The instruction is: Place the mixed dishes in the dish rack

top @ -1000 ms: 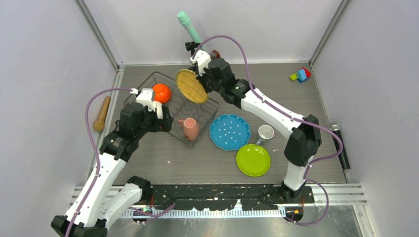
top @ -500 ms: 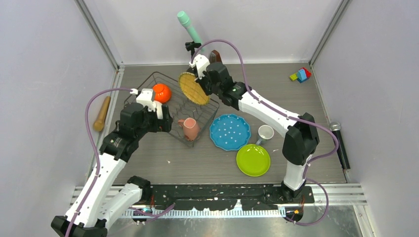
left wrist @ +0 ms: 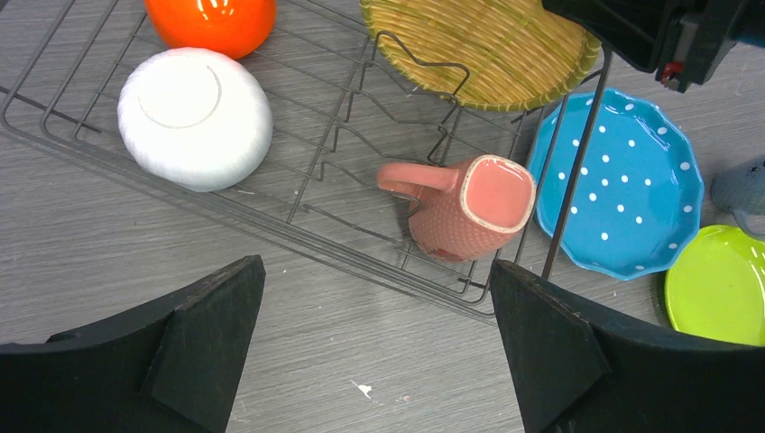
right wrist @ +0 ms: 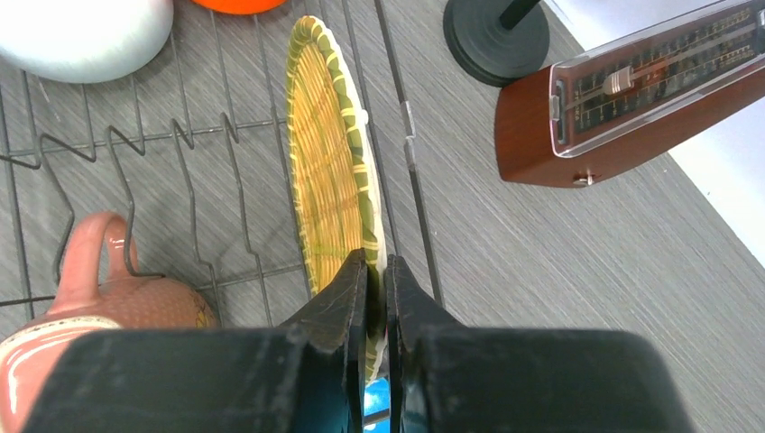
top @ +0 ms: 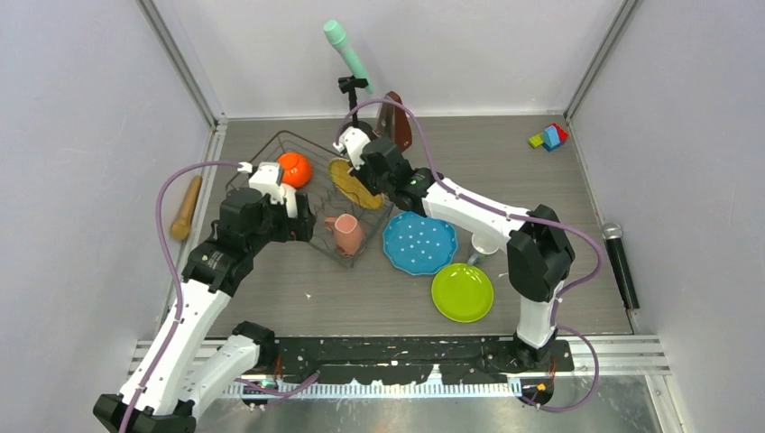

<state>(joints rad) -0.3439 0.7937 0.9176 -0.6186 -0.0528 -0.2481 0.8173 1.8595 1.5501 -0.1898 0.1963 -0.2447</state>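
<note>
The dish rack [top: 276, 137] holds the orange bowl [top: 295, 170], the white bowl [left wrist: 194, 117] upside down, and the pinkish-tan mug [top: 345, 234]. My right gripper [right wrist: 376, 271] is shut on the rim of the yellow woven plate [right wrist: 329, 171], which stands on edge low among the rack's prongs by its right wall. My left gripper [left wrist: 374, 266] hangs open over the front edge of the rack, holding nothing. The blue dotted plate [top: 419, 242] and lime-green plate [top: 462, 292] lie right of the rack. The grey mug [top: 487, 244] is partly hidden by the right arm.
A brown metronome [top: 394, 122] and a black stand base [right wrist: 496, 27] with a teal microphone [top: 347, 50] sit behind the rack. A wooden rolling pin [top: 187, 207] lies at the left wall, toy blocks [top: 548, 136] at the back right, a black microphone [top: 621, 262] along the right wall.
My right gripper has carried the yellow plate down and toward the near left, from above the rack's back edge into the rack. The left arm has not moved.
</note>
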